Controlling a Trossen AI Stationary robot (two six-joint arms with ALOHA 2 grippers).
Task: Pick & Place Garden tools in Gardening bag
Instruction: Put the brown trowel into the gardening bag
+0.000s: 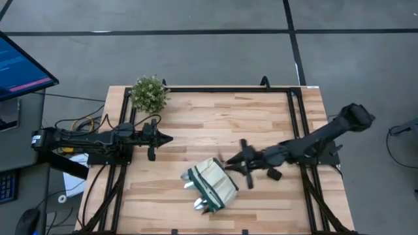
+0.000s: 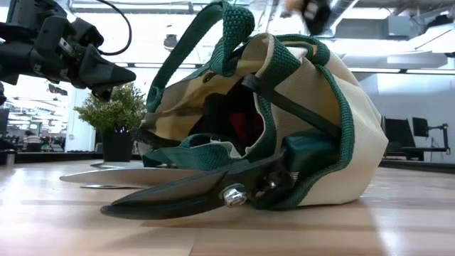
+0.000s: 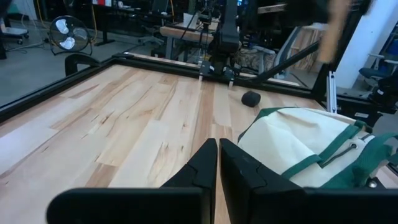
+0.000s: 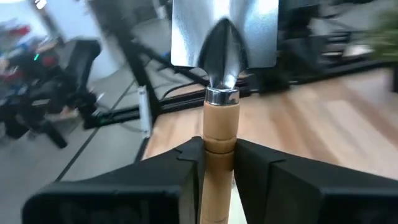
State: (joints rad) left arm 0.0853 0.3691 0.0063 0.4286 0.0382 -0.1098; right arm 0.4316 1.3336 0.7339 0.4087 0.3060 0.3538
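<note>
The gardening bag lies on its side on the table, its mouth toward the table's left. Dark pruning shears and a silver trowel blade poke out of it, and something red shows inside. My right gripper hovers at the bag's far right side, shut on a trowel with a wooden handle and silver blade. My left gripper waits shut at the table's left, above the wood. My right gripper pinches the trowel's wooden handle between its two fingers, just short of the metal collar at the blade end. The handle stands upright across the fingers and the blade sticks up above them. The trowel is lifted clear of the table, pointing up.
A bushy potted plant stands at the far left corner. A small dark lump lies on the wood right of the bag. A black frame edges the table. Bare wood lies between my left gripper and the bag.
</note>
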